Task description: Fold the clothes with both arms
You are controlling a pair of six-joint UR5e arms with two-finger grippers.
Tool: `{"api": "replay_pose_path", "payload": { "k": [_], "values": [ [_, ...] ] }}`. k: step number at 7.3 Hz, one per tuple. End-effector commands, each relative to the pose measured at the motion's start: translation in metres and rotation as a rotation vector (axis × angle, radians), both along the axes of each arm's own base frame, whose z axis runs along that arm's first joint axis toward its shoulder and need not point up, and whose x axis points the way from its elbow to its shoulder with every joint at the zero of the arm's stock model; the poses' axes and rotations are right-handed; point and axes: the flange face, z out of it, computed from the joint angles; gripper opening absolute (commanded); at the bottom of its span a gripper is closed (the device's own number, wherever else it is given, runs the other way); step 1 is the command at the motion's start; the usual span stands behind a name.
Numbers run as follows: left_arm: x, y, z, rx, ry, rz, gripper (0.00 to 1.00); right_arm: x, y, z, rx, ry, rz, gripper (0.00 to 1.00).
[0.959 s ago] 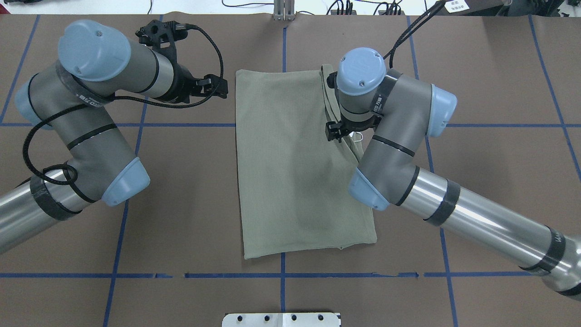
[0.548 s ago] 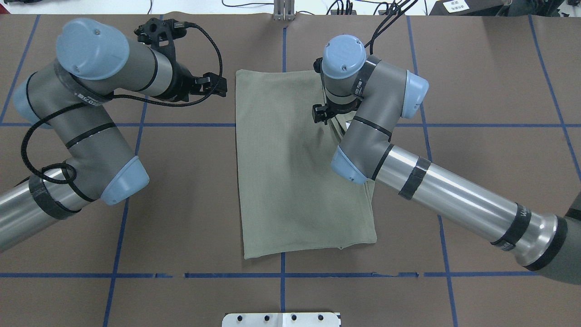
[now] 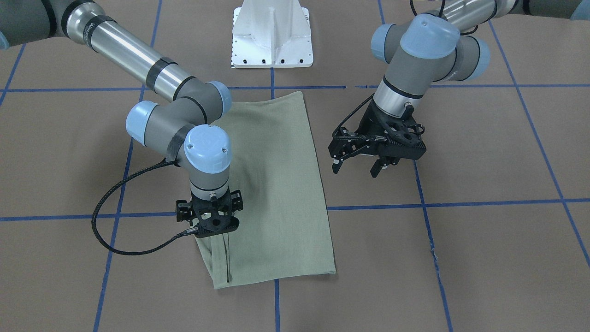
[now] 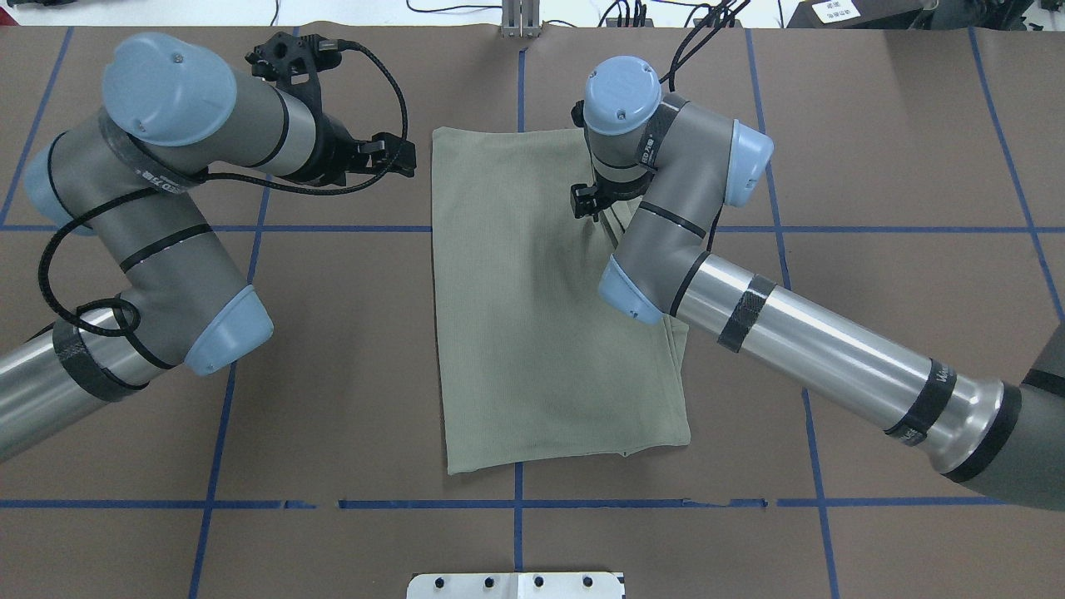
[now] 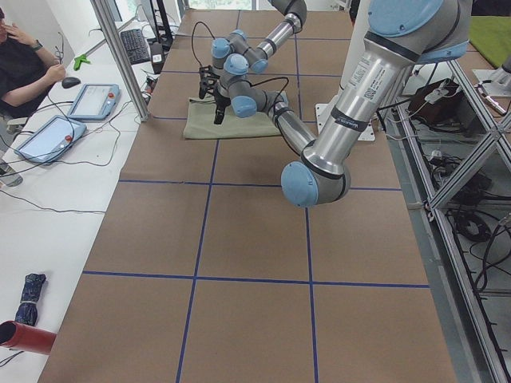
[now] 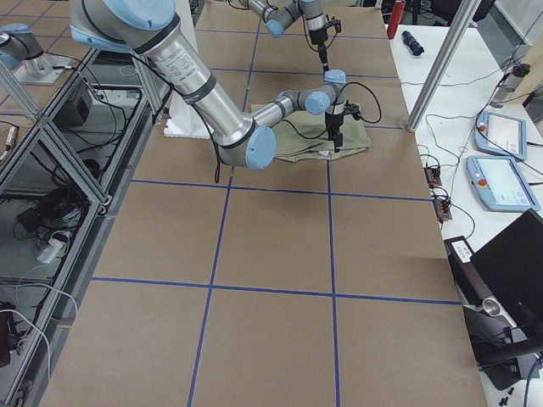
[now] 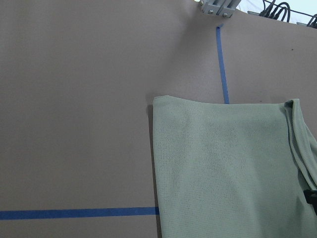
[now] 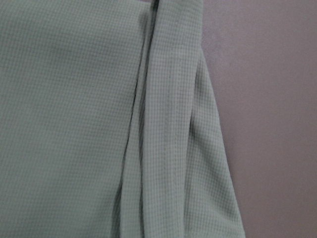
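The sage-green shirt (image 4: pixel 549 316) lies flat in the middle of the brown worktop (image 4: pixel 333 374), already narrowed into a long rectangle that runs from near to far. No sleeve or collar sticks out, so I judge the lengthwise folds to be done. The left long edge is a clean fold. Along the right long edge several layers lie stacked and slightly fanned, and the right wrist view shows them as loose ridges that are not quite square. The right hand (image 3: pixel 209 221) points straight down at that layered edge, close to the far right corner. Its fingers are wide open, and it has no hold of cloth. The left hand (image 3: pixel 356 169) hangs above bare worktop just left of the shirt's far end, with its fingers spread wide and nothing between them. What remains, as I judge it, is to tidy the right edge and then make the crosswise folds. That means each hand taking a far corner and bringing that end towards the near hem, once or twice, to leave a compact packet.
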Motion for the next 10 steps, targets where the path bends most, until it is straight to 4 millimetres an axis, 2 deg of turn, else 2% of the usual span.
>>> {"api": "replay_pose_path", "payload": {
  "k": [1,3,5,6,7,8,10],
  "values": [
    [0.000,0.000,0.000,-0.001,-0.001,0.001,1.00,0.006,-0.004,0.004,-0.002,0.001,-0.002,1.00],
    [0.000,0.000,-0.002,0.001,0.002,0.002,1.00,0.017,-0.011,0.013,-0.007,0.006,-0.006,1.00],
    [0.000,0.000,-0.006,0.006,0.008,0.002,1.00,0.036,-0.020,0.034,-0.021,0.013,-0.014,1.00],
    [0.000,0.000,-0.006,0.006,0.008,0.002,1.00,0.057,-0.034,0.040,-0.018,0.009,-0.029,1.00],
    [0.000,0.000,-0.006,0.004,0.007,0.001,1.00,0.092,-0.048,0.067,-0.028,-0.024,-0.033,1.00],
    [0.000,0.000,-0.006,0.005,0.008,0.001,1.00,0.117,-0.056,0.090,-0.020,-0.067,-0.032,1.00],
    [0.000,0.001,-0.002,0.000,0.005,0.004,1.00,0.119,-0.051,0.065,-0.009,-0.132,-0.048,1.00]
  ]
}}
